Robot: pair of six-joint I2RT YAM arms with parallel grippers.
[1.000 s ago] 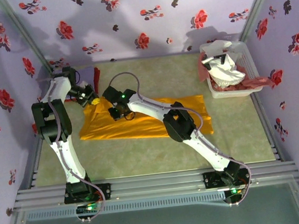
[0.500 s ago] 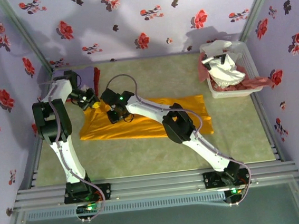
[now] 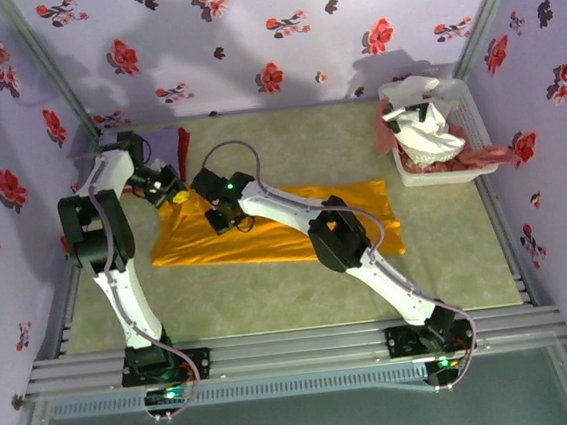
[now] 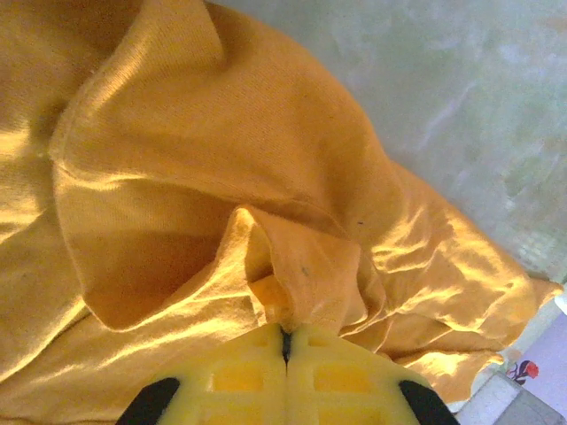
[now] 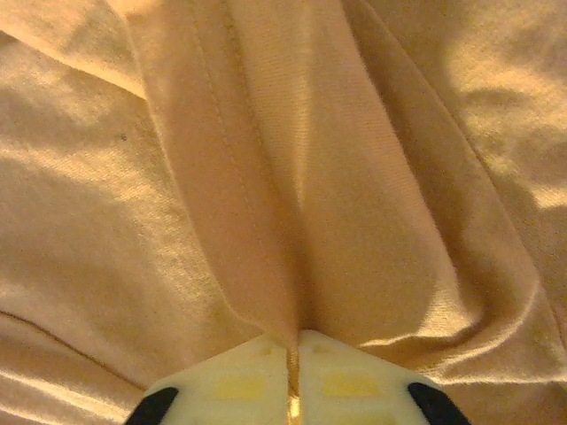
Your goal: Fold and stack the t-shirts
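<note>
Orange shirt (image 3: 191,243) spread lengthwise across mid-worktop (image 3: 287,142), rumpled at left end, not yet folded into a neat packet. More shirts (image 3: 479,157) heaped in basket (image 3: 439,178) at far right, well apart, white shirt (image 3: 426,130) on top, none of them folded. Lavender cloth (image 3: 161,139) in far-left corner, perhaps one finished; hard to tell. Most of the job probably left. Left gripper (image 4: 285,332) clamped tight on a bunched fold at far-left corner of orange shirt. Right gripper (image 5: 291,345) near it, pinched closed on a raised ridge of same cloth.
</note>
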